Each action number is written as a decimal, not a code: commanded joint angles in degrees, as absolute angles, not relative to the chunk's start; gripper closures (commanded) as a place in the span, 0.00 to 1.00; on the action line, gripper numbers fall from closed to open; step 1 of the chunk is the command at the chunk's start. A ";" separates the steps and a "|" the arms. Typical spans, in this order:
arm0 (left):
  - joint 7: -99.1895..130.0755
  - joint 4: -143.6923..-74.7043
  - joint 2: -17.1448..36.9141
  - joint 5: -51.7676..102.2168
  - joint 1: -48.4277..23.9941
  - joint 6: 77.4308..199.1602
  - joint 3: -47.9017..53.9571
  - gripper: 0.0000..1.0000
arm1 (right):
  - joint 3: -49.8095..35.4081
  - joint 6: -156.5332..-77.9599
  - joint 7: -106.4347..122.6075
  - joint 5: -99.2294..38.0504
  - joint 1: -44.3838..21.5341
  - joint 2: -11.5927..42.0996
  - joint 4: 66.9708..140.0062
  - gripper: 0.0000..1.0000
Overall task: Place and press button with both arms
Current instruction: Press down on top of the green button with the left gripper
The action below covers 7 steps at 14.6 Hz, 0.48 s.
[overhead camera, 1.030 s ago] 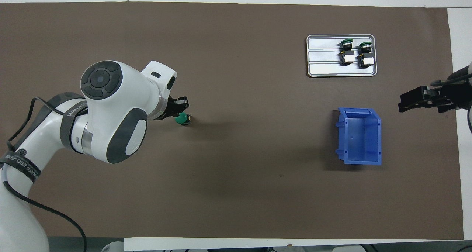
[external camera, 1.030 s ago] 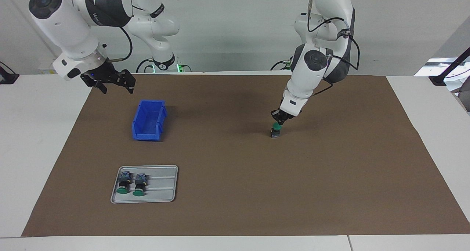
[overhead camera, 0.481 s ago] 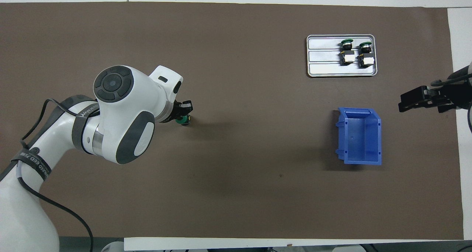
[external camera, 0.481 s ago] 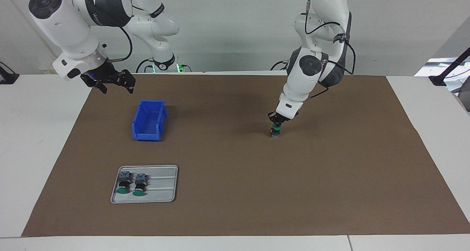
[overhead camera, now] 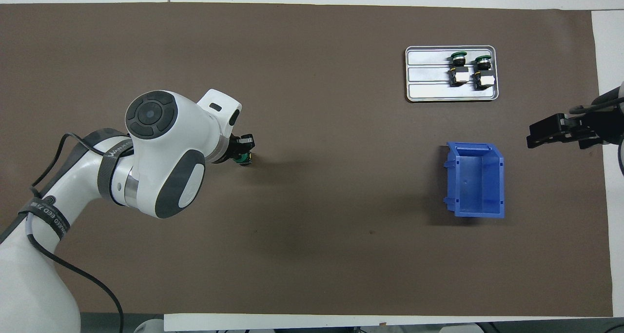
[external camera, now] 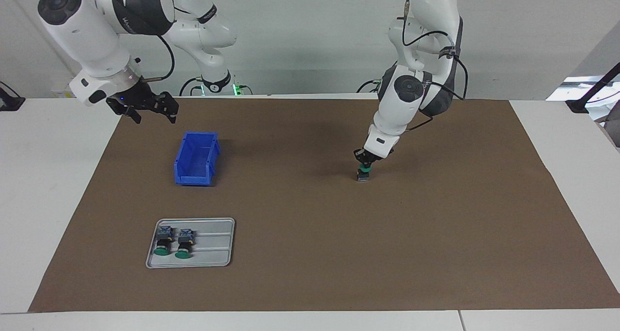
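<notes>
1. Since the earlier frame, left arm has swung more upright and its gripper (external camera: 364,164) has come down onto the button (external camera: 363,174); the right arm is unchanged.
2. Right gripper (external camera: 150,109) waits raised over the mat's edge beside the bin (external camera: 196,158), fingers spread, holding nothing.
3. Tray (external camera: 213,258) holds two spare buttons (external camera: 173,242) lying on their sides, green caps pointing away from the robots.
4. Bin stands nearer the robots than the tray.
5. Button stands upright on the mat (external camera: 310,234) toward the left arm's end: green cap on top, dark neck, grey base.
6. Left gripper's fingers are clenched together, tips pressing on the cap.
</notes>
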<state>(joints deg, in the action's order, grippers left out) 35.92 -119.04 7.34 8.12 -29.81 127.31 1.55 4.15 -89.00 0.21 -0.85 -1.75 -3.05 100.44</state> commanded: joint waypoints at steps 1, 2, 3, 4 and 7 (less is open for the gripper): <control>34.81 -122.25 7.47 7.03 -30.41 130.34 1.14 1.00 | 3.95 -88.51 1.14 -1.76 -1.14 -4.04 101.16 0.02; 34.89 -122.26 7.47 7.03 -30.41 130.08 1.14 1.00 | 3.87 -88.51 1.23 -1.76 -1.14 -4.04 101.16 0.02; 34.98 -122.26 7.47 7.12 -30.50 130.17 1.23 1.00 | 3.87 -88.51 1.23 -1.76 -1.14 -4.04 101.16 0.02; 34.98 -121.91 7.38 7.12 -30.41 129.56 1.23 1.00 | 3.87 -88.51 1.23 -1.76 -1.14 -4.04 101.16 0.02; 35.50 -119.72 6.34 7.73 -29.80 127.45 1.14 0.89 | 3.87 -88.51 1.41 -1.76 -1.23 -4.04 101.16 0.02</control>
